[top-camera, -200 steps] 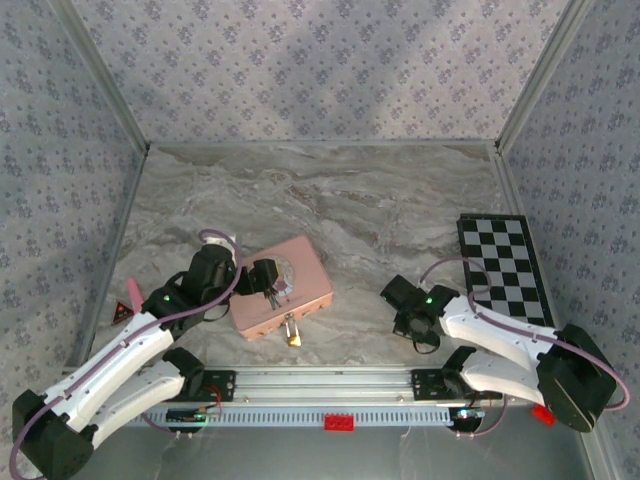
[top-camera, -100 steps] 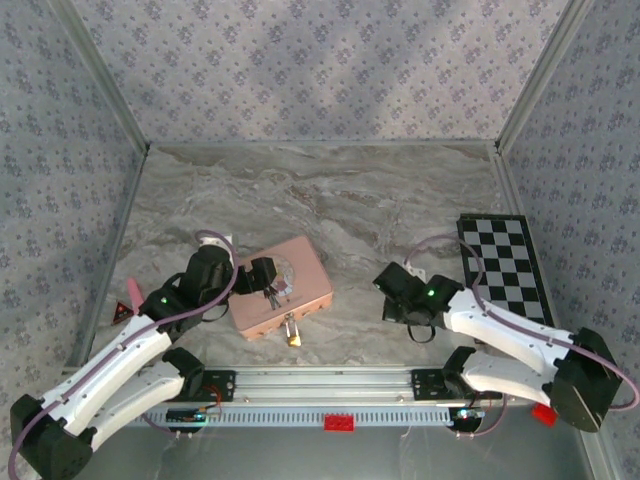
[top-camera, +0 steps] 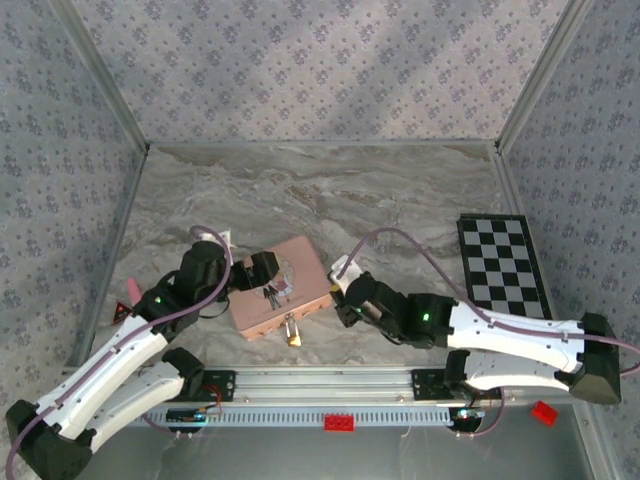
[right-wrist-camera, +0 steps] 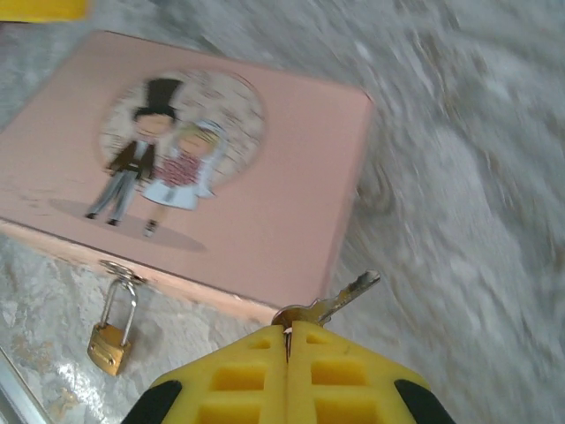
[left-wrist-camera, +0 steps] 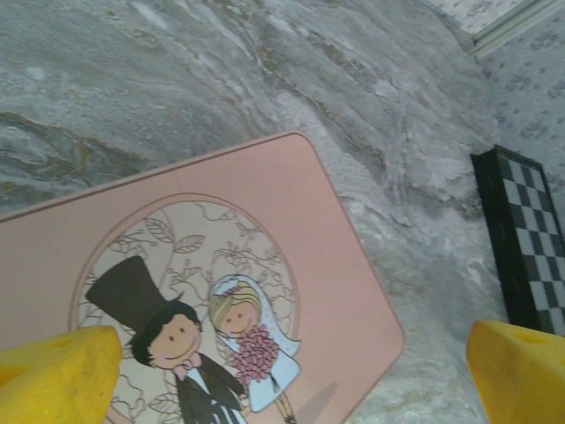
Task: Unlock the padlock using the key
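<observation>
— Padlock point(right-wrist-camera: 110, 340), where?
— Hanging from the front clasp of the pink box point(right-wrist-camera: 265, 203).
— Key point(right-wrist-camera: 340, 300)?
— Clamped in the right pincer point(right-wrist-camera: 287, 331), near the box corner. The left pincer point(left-wrist-camera: 287, 375) gapes wide, empty, over the lid.

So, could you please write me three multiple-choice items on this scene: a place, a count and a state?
1. Where does the padlock hang? A. from the clasp of the pink box B. on top of its lid C. inside it
2. How many figures are drawn on the lid? A. one B. two C. four
3. The right gripper is: A. wide open B. shut on the key C. shut on the padlock
Answers: 1 A, its shackle loops through the front clasp; 2 B, groom and bride; 3 B, its yellow fingers meet on the key's head.
</observation>
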You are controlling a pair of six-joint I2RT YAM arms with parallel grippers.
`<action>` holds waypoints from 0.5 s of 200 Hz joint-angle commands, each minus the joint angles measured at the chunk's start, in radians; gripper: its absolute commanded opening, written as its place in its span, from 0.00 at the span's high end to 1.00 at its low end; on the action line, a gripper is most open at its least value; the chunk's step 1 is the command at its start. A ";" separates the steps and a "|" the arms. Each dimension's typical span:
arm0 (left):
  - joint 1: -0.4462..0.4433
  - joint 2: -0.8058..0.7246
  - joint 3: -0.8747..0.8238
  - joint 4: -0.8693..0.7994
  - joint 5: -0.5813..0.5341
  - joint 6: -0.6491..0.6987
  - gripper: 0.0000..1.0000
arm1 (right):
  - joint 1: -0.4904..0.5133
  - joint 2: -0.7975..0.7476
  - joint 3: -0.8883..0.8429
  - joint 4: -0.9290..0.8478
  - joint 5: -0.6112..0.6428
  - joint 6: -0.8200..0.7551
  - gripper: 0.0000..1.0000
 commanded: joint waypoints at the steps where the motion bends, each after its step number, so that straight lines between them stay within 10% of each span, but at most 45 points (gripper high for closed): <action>1: 0.004 -0.007 0.045 0.046 0.080 -0.015 0.00 | 0.007 0.008 -0.047 0.255 0.024 -0.253 1.00; 100: 0.000 0.074 0.084 0.157 0.314 -0.008 0.17 | 0.037 0.077 -0.125 0.570 -0.019 -0.517 1.00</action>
